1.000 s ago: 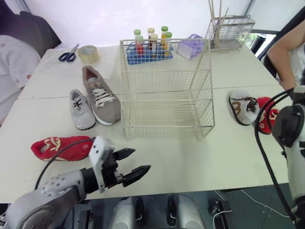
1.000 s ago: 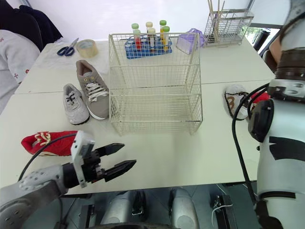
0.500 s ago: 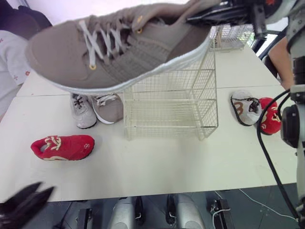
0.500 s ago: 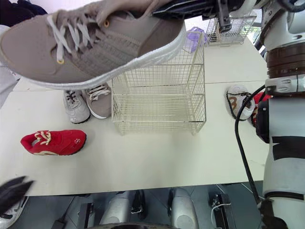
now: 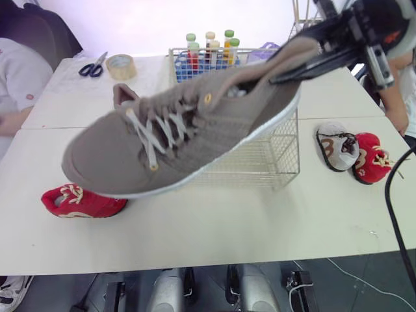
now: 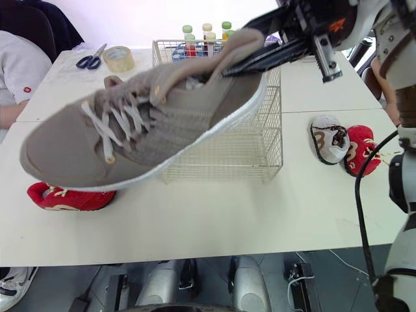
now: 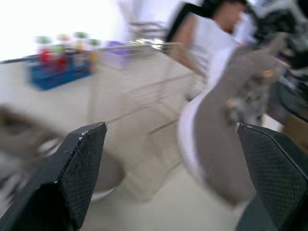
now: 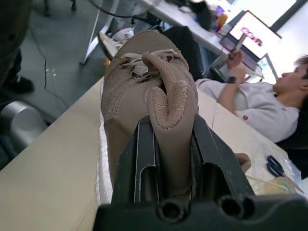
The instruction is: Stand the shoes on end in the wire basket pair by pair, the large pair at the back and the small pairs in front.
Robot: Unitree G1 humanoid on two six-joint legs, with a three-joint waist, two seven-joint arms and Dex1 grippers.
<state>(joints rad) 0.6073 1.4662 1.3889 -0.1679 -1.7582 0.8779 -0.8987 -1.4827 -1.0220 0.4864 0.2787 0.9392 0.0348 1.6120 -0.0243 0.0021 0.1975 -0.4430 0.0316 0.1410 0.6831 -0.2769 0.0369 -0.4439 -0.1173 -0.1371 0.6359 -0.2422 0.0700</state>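
Observation:
A large taupe shoe [image 5: 195, 143] hangs tilted in the air in front of the wire basket [image 5: 283, 156], toe down toward my left. My right gripper [image 8: 169, 126] is shut on its heel tab, up at the right. The second large taupe shoe [image 5: 123, 96] lies on the table left of the basket, mostly hidden. A small red shoe [image 5: 84, 200] lies at the front left. Right of the basket lie a small white shoe [image 5: 337, 146] and another small red shoe [image 5: 369, 156]. My left gripper [image 7: 173, 192] is open, holding nothing.
Behind the basket stand a blue rack of tubes [image 5: 205, 55], a purple box [image 5: 260, 52], a tape roll [image 5: 121, 66] and scissors [image 5: 94, 65]. One person's white sleeve [image 5: 19, 71] is at the left edge; another person's arm [image 5: 400, 97] is at the right.
The held taupe shoe has come down and to the right, now lower in front of the basket. My left arm has dropped out of the head views.

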